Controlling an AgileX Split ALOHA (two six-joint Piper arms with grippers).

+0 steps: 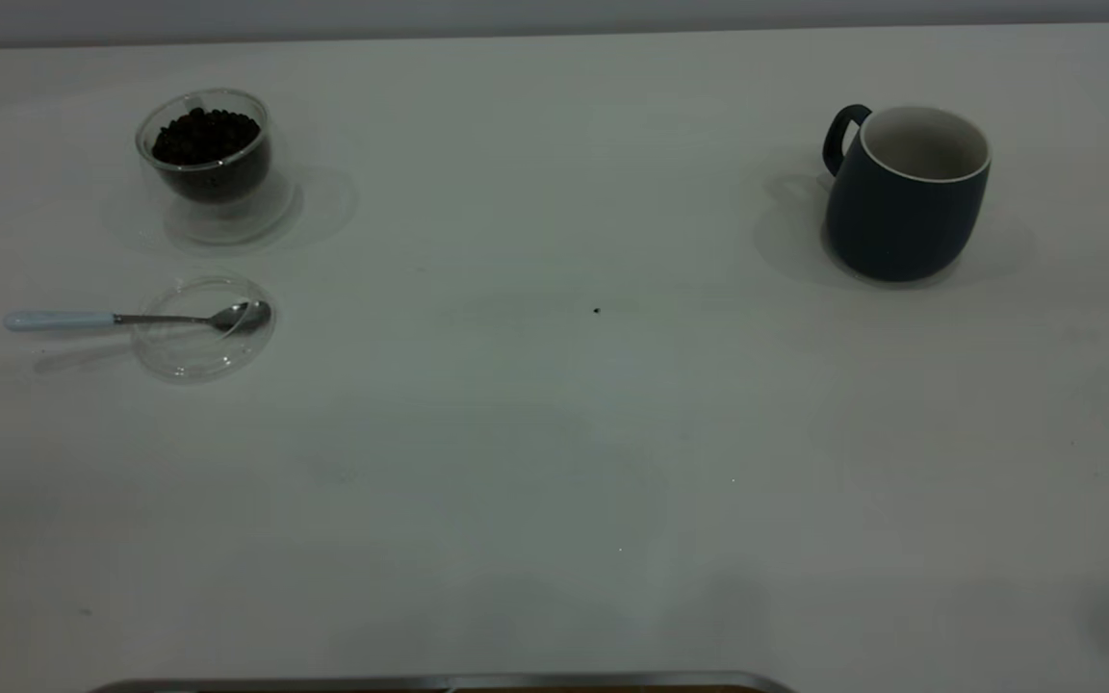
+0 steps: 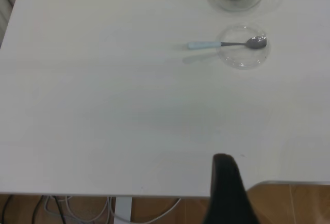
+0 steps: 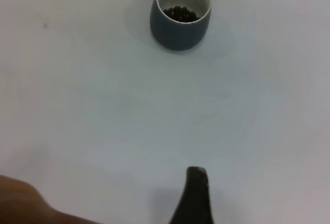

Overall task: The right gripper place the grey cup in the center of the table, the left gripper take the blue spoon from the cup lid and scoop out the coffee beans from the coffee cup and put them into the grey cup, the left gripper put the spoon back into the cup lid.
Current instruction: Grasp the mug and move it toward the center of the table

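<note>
Fingers (image 2: 227, 182) well apart from blue spoon (image 2: 227, 44).

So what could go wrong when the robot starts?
The blue spoon lies loosely across the cup lid, with its handle sticking out over the table, so a clumsy grab might flip it or slide the lid. The coffee beans are heaped high in the coffee cup, so scooping could spill some. The grey cup stands far off to the right.

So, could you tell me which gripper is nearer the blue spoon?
Left. The left gripper sits back at the table edge facing the blue spoon; the right gripper faces the grey cup instead.
</note>
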